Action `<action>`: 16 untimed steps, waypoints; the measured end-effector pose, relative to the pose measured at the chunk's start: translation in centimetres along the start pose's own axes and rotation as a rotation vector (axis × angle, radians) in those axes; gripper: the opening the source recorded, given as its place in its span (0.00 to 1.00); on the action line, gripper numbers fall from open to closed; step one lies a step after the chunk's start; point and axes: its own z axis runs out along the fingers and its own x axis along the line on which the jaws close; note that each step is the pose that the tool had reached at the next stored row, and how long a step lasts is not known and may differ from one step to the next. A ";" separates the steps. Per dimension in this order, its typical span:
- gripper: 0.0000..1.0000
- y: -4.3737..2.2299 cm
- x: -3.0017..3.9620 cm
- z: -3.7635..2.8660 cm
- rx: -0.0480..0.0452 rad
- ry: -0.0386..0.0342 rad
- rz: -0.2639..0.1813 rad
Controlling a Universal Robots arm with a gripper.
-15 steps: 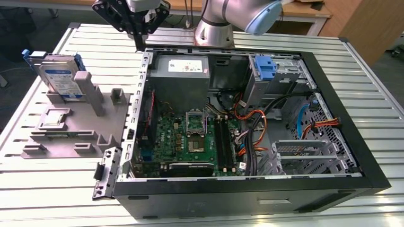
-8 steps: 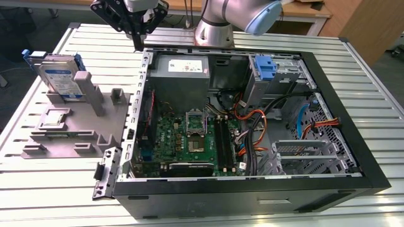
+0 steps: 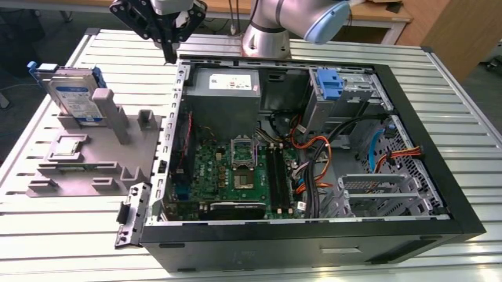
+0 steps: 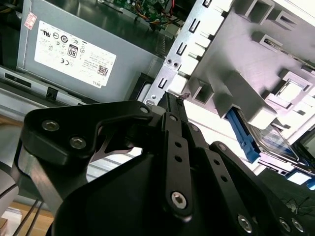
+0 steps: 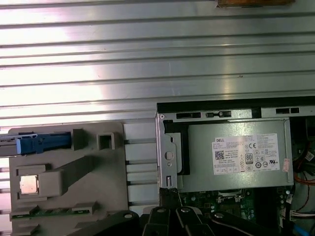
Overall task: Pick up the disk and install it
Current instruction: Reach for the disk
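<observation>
The silver tubular arm [image 3: 265,36] has a pale blue joint cap [image 3: 325,23]; silver screws [image 4: 177,198] stud the black linked hand [image 3: 168,54].

Ext. view: you've got bright, even overhead light, soft shadows only, and the table slats [image 3: 70,235] shine pale. Inside the PC case [image 3: 314,238] it's dimmer, esp. along the walls. In the first wrist view the slats glare in hard white bands. In the second wrist view the area past the holder block [image 4: 221,54] burns out white, and the gripper [image 4: 172,97] reads near-black.

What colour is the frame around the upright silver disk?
The plastic frame is blue, best in exterior view.
</observation>
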 end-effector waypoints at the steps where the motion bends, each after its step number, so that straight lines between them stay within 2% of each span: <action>1: 0.10 0.00 0.04 0.00 -0.0001 -0.0001 0.000; 16: 0.10 -0.04 0.57 -0.01 0.0000 0.0000 0.000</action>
